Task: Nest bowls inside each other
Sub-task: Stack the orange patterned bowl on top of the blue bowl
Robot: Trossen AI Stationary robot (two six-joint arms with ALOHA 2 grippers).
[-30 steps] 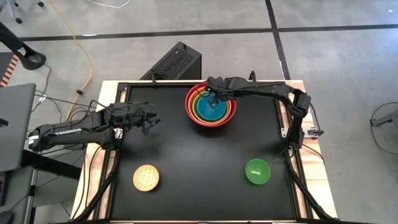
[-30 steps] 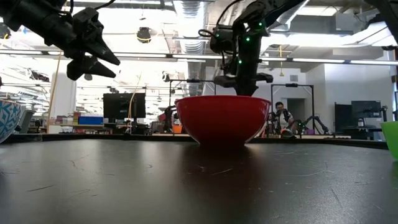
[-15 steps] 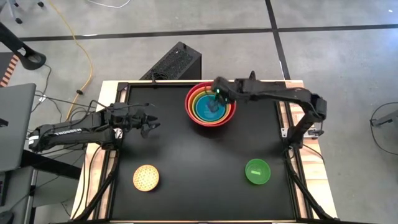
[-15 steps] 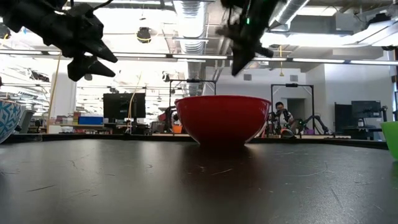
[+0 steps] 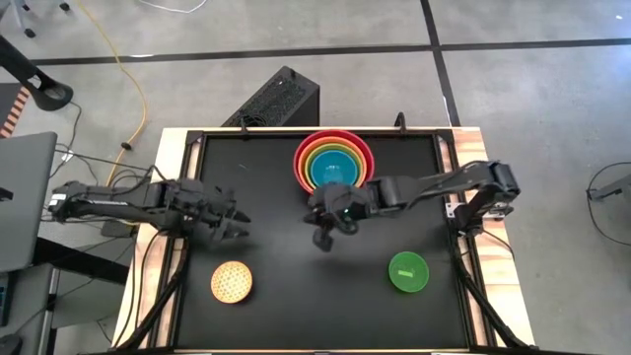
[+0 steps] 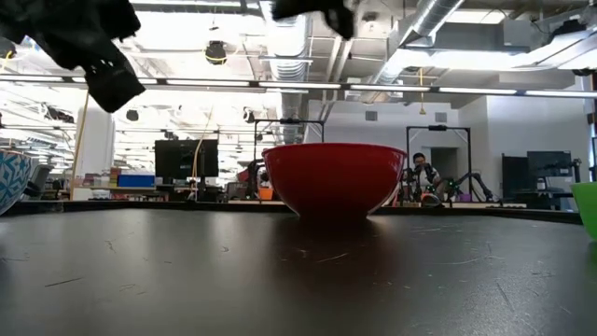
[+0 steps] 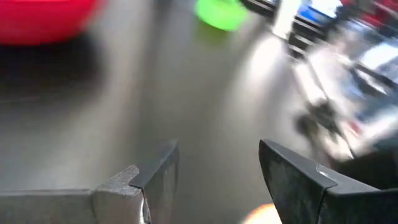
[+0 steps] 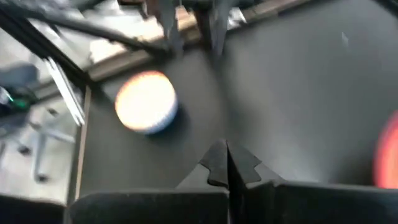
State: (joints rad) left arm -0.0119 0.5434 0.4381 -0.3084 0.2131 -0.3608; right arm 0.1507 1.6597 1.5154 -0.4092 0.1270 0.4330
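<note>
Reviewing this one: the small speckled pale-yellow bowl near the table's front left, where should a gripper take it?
Probably by the rim, from straight above. The speckled bowl sits upright and alone on the table, so one finger can go inside the wall and one outside. The open left gripper hangs nearest.

Bright, even light falls from overhead; ceiling fixtures (image 6: 216, 51) glare in the low view. Both wrist views are smeared with blur, and the dark bench (image 6: 298, 280) gleams softly.
</note>
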